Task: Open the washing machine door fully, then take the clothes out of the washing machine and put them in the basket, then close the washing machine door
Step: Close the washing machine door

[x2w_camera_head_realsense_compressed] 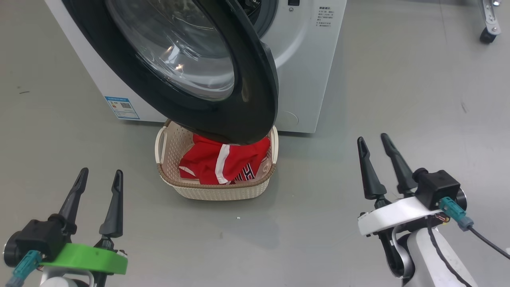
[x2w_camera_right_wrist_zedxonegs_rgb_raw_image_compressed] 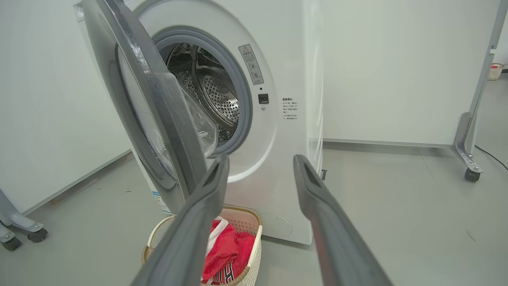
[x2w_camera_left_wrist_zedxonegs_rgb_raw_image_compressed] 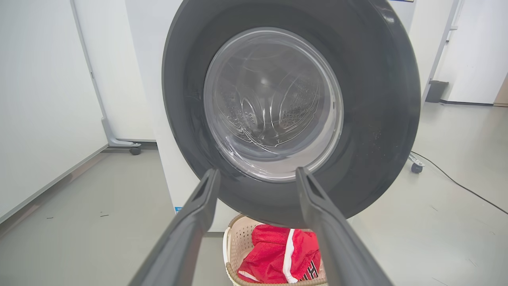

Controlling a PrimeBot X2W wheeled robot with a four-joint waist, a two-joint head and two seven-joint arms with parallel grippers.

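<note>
The red clothes (x2w_camera_head_realsense_compressed: pixel 223 161) lie in the basket (x2w_camera_head_realsense_compressed: pixel 217 191) on the floor in front of the washing machine (x2w_camera_head_realsense_compressed: pixel 306 59), so I judge that shutting the half-open door (x2w_camera_head_realsense_compressed: pixel 179 63) above it is what remains. The left claw (x2w_camera_head_realsense_compressed: pixel 101 173) and right claw (x2w_camera_head_realsense_compressed: pixel 372 138) are both spread open and empty, on the near side, well apart from the door. Push on the outer black rim near its free right edge, clear of the glass, and press until it latches.
</note>
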